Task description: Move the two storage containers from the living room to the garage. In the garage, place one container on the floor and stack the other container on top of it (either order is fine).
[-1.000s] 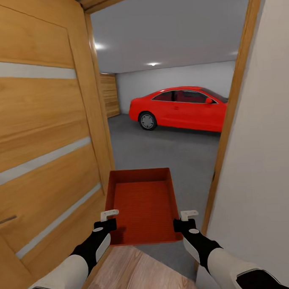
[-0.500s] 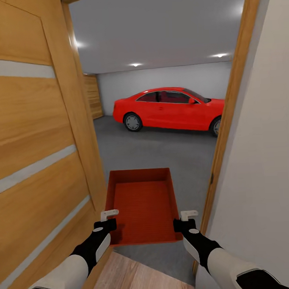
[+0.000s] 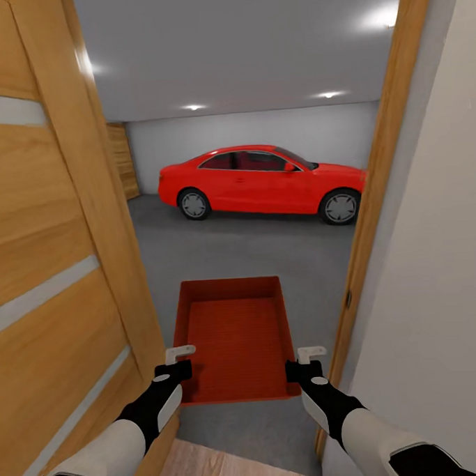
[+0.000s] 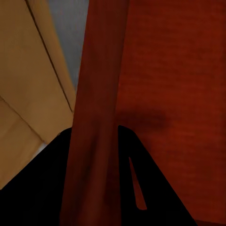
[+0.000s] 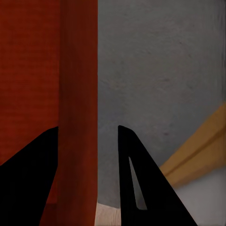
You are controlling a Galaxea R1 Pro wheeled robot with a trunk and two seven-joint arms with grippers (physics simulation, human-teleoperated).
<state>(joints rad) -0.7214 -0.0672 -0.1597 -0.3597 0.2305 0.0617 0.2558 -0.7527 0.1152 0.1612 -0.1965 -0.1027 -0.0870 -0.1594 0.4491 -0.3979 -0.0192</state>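
Note:
One orange-red storage container (image 3: 233,336) is held in front of me over the doorway, open side up and empty. My left gripper (image 3: 176,363) is shut on its left side wall near the near corner, and my right gripper (image 3: 305,360) is shut on its right side wall. In the left wrist view the red wall (image 4: 99,94) runs between the black fingers (image 4: 37,188). The right wrist view has the other wall (image 5: 77,94) between the fingers (image 5: 136,183). The garage floor (image 3: 266,250), dark grey concrete, lies ahead and below.
An open wooden panel door (image 3: 51,276) stands close on my left. A wooden door frame (image 3: 375,189) and a white wall (image 3: 436,290) are close on my right. A red car (image 3: 263,181) is parked across the garage's far side. Light wood planks (image 3: 229,469) lie underfoot.
The view has advanced through the doorway: the door slid off to the left, more of the garage and car show. Container and grippers keep the same place in the picture.

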